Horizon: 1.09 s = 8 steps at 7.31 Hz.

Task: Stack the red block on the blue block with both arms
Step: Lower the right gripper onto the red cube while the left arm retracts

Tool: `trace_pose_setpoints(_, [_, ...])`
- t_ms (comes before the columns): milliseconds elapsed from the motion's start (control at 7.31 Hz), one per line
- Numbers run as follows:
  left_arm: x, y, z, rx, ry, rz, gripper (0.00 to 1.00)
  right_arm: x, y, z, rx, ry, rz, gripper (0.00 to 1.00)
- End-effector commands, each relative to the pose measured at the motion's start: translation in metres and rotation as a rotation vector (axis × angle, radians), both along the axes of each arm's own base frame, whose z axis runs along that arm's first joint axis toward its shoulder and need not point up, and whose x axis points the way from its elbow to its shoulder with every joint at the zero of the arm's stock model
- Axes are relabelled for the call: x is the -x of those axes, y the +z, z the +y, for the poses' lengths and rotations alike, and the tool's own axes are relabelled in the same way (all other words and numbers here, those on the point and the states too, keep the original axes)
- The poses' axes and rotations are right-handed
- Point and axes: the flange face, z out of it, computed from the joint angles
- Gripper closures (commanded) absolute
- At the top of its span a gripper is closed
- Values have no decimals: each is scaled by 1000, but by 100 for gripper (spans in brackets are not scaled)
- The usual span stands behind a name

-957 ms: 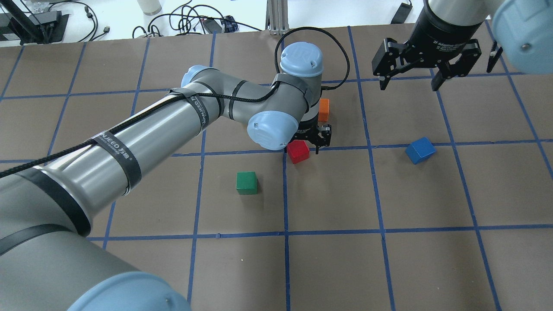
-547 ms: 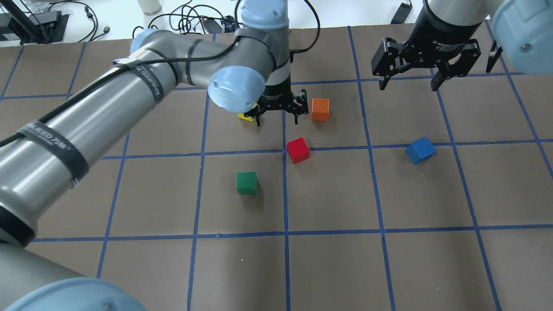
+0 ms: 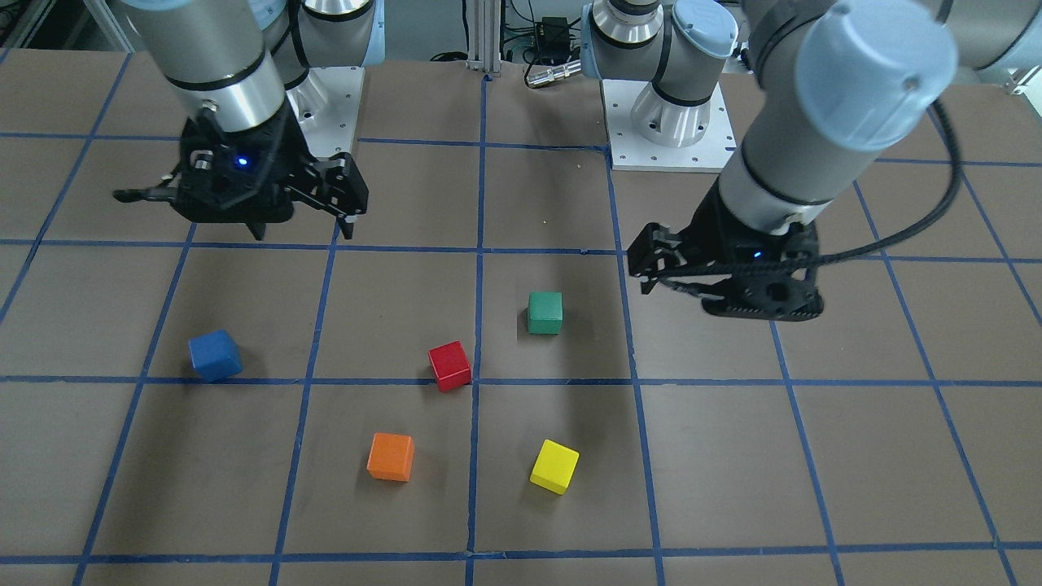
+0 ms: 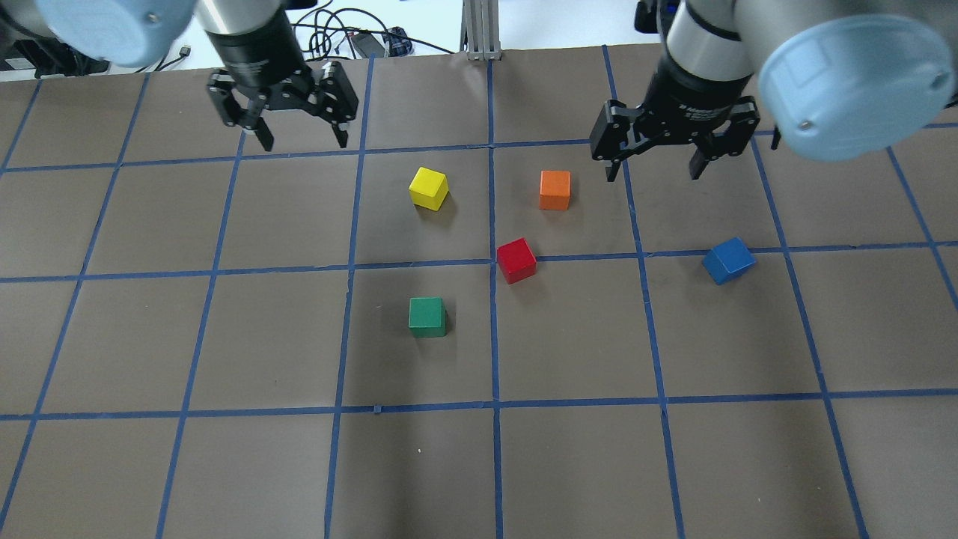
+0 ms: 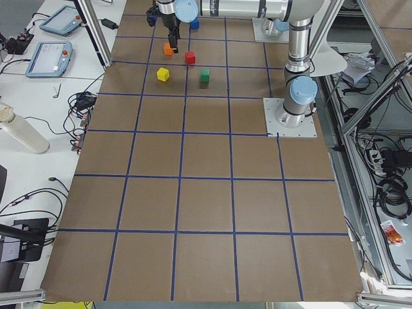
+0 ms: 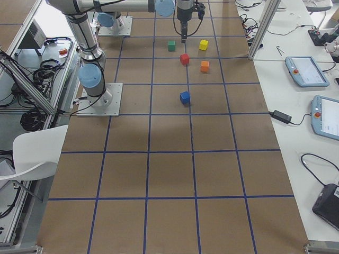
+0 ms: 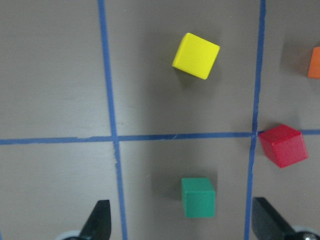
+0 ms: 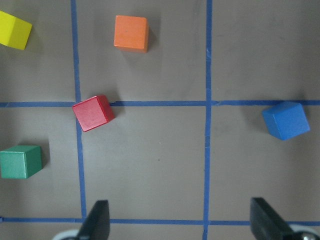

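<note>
The red block [image 4: 516,260] sits on the brown table mat at a blue tape crossing, near the middle. The blue block [image 4: 728,260] sits alone to its right, tilted to the grid. My left gripper [image 4: 304,142] is open and empty, high over the far left, well away from both blocks. My right gripper [image 4: 653,176] is open and empty, hovering beyond and between the red and blue blocks. The right wrist view shows the red block [image 8: 93,113] and the blue block [image 8: 285,120] below the open fingers. The left wrist view shows the red block [image 7: 283,145] at its right edge.
A green cube [image 4: 427,316] lies left of and nearer than the red block. A yellow cube [image 4: 429,188] and an orange cube [image 4: 554,189] lie beyond it. Cables and gear lie past the table's far edge.
My left arm has pulled up and back from beside the red block to the far left, gripper still open. My right gripper has shifted a little left. The red block has stayed put.
</note>
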Motion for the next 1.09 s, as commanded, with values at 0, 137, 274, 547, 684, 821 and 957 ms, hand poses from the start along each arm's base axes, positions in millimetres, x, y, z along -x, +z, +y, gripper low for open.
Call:
trace_pose_setpoints(0, [-61,45,34,1,-15,0,0,-70,-59,-18,14,109,1,0])
trace_pose_setpoints(137, [-66,50,42,6,-20,1,0,-86,-93,-33,9,135,2,0])
trace_pose_setpoints(274, [-67,46,46,0,-21,3,0,-95,-130,-52,11,147,4,0])
trace_pose_setpoints(547, [-65,43,50,0,-18,3,0,-101,-177,-65,-20,215,11,0])
trace_pose_setpoints(684, [-64,46,55,5,-24,3,0,-102,-196,-71,-22,215,10,0])
trace_pose_setpoints(821, [-63,43,58,0,-22,5,0,-104,-204,-74,-14,211,4,0])
trace_pose_setpoints(957, [-61,34,61,-6,-25,7,0,-104,-212,-73,-16,214,0,0])
